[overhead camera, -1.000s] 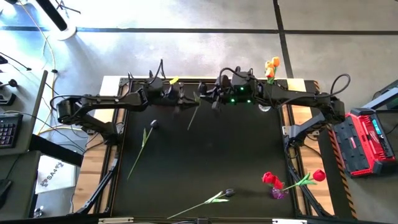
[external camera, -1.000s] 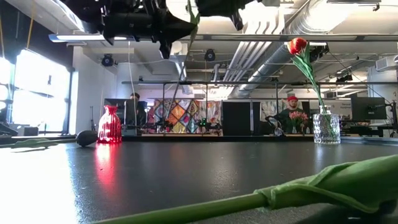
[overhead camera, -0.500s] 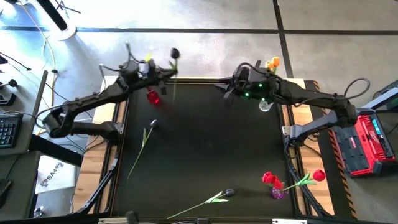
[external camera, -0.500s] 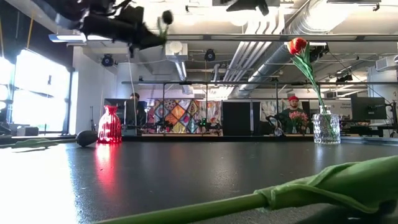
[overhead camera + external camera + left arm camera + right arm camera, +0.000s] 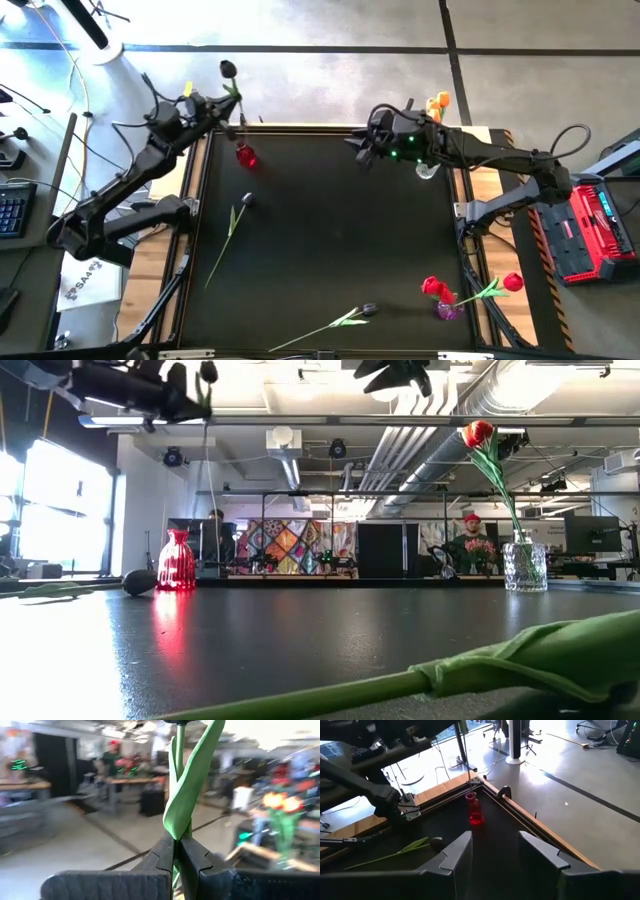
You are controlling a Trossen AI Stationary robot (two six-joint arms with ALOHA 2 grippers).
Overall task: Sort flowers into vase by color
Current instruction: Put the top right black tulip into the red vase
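My left end effector (image 5: 176, 857) is clamped on a black tulip's (image 5: 228, 69) thin, bendy stem above the far-left worktop (image 5: 330, 250) corner, near the red vase (image 5: 245, 156). Light thing; I'd grip low on the stem. Right end effector (image 5: 492, 851) hangs apart, empty.

I'm in a big open lab/workshop. Overhead: exposed ducts (image 5: 440, 435) and pipes w/ strip lights. Polished concrete floor (image 5: 330, 90) marked w/ dark tape lines. Beyond my black tabletop (image 5: 330, 250) are desks w/ monitors (image 5: 590, 535), people seated at work, a patterned colourful panel (image 5: 290, 545). Red equipment case (image 5: 590, 225) and loose cables beside my rig.
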